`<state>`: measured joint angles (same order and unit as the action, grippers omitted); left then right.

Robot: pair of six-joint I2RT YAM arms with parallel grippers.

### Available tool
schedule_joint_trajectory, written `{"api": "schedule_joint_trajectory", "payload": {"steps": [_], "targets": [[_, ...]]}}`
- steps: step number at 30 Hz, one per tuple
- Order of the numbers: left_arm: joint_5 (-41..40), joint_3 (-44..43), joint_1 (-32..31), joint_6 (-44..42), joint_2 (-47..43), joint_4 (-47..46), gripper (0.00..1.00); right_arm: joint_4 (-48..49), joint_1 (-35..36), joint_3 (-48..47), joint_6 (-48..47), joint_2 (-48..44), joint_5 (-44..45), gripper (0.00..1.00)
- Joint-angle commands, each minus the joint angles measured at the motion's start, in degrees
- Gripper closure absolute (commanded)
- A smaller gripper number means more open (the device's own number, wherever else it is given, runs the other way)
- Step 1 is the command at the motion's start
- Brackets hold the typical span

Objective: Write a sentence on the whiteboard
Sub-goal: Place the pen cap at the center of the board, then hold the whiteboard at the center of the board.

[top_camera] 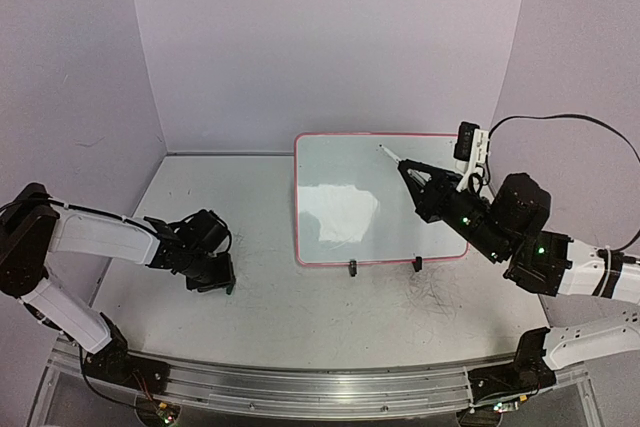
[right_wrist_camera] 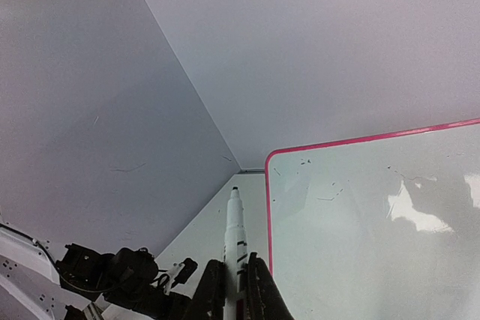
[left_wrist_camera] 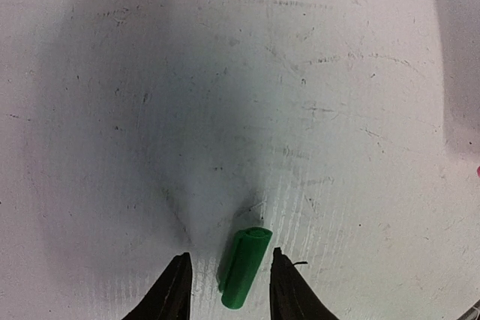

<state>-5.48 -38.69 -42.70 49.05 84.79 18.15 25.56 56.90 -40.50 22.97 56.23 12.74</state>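
Whiteboard (top_camera: 340, 162) sits centre-right in top view, its faint marks unreadable under glare. Right gripper (right_wrist_camera: 234, 267) pinches marker (right_wrist_camera: 235, 230), whose lower end is hidden. Left gripper (left_wrist_camera: 229, 254) stands spread around cap (left_wrist_camera: 244, 267), fingers cut off at the wrist view's bottom edge.

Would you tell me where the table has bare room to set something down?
Free: the table between the left fingers and the left edge of the whiteboard, the far-left corner, and the strip between its feet and the near rail. Crowded: the board's right side under the right arm with its marker, and around the green cap.
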Motion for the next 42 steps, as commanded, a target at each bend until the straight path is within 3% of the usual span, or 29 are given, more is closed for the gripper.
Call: {"api": "schedule_joint_trajectory", "payload": {"steps": [1, 6, 17, 25, 34, 42], "targets": [[-2.28, -3.19, -0.11, -1.59, -2.98, 1.05, 0.63, 0.79, -0.09, -0.77, -0.68, -0.79, 1.47, 1.0], [-3.0, -5.01, -0.02, -2.67, -5.81, 2.56, 0.58, 0.23, -0.05, -0.39, 0.07, -1.12, 3.42, 1.0], [-2.34, -8.72, 0.49, -7.73, -12.9, 4.43, 0.33, -3.43, -0.06, -5.36, -0.37, 2.33, 7.54, 1.0], [1.9, -8.6, 0.95, -10.09, -15.04, 4.41, 0.24, -5.67, -0.06, -10.95, -1.86, 8.06, 8.32, 1.0], [14.04, -11.32, 4.89, -15.75, -17.92, 3.55, 0.12, -14.19, -0.05, -14.02, -2.72, 7.34, 8.46, 1.0], [30.55, -14.28, 8.62, -18.14, -16.14, -10.66, 0.11, -31.24, 2.03, -22.49, -0.74, 13.54, 8.49, 1.0]]}}
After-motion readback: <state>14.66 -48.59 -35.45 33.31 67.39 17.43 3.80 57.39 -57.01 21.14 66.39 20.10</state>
